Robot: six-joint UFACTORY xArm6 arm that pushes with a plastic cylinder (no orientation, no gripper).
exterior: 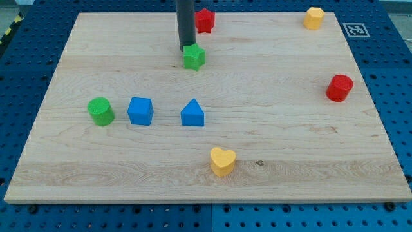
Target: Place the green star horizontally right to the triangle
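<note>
While the wooden counter (290, 154) lies wide under everything, my tip (186, 48) touches the green star (194, 57) from the view's top. I have no gripper, only this rod. That star sits well above the blue triangle (192, 113).

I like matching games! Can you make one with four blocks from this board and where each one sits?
Blocks:
1. green star
2. yellow heart
3. blue triangle
4. green cylinder

Places:
A. nearest the view's bottom
B. farthest toward the view's left
C. right at my tip
D. just right of the blue cube

Pairs: 1-C, 2-A, 3-D, 4-B
</note>
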